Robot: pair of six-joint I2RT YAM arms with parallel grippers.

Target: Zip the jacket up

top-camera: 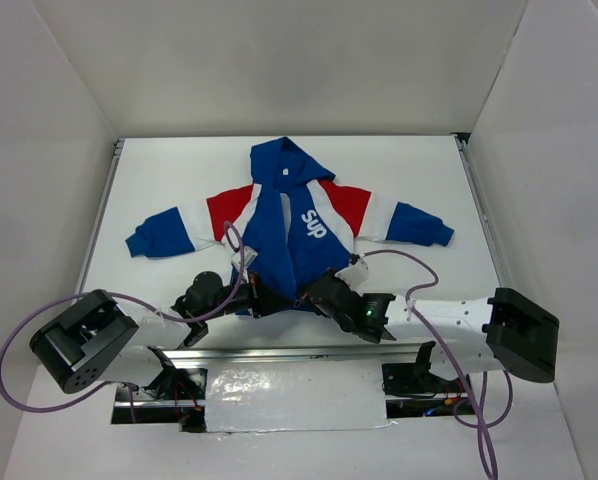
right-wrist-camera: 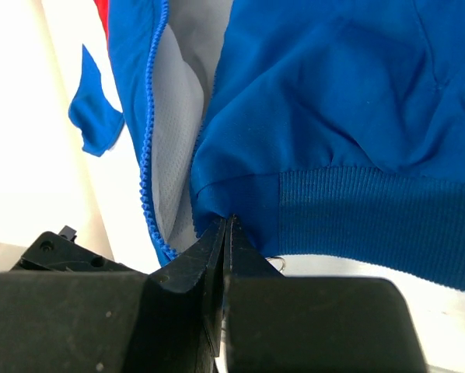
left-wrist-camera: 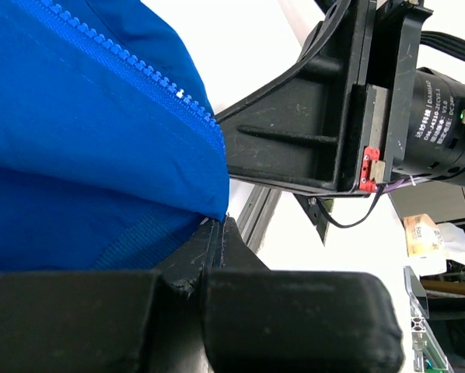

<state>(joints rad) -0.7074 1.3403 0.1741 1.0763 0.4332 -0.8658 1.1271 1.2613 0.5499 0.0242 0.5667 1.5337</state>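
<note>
Blue jacket [top-camera: 275, 232] hem clamped by inward-reaching left pincer [left-wrist-camera: 215, 222], right pincer [right-wrist-camera: 227, 218].

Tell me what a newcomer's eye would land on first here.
A bright blue, red and white jacket lies spread on the white table, hood away from the arms, sleeves out. At its near hem, the left fingers and the right fingers are each pinched shut on blue fabric beside the front opening, where the zipper teeth stand apart over white lining.
</note>
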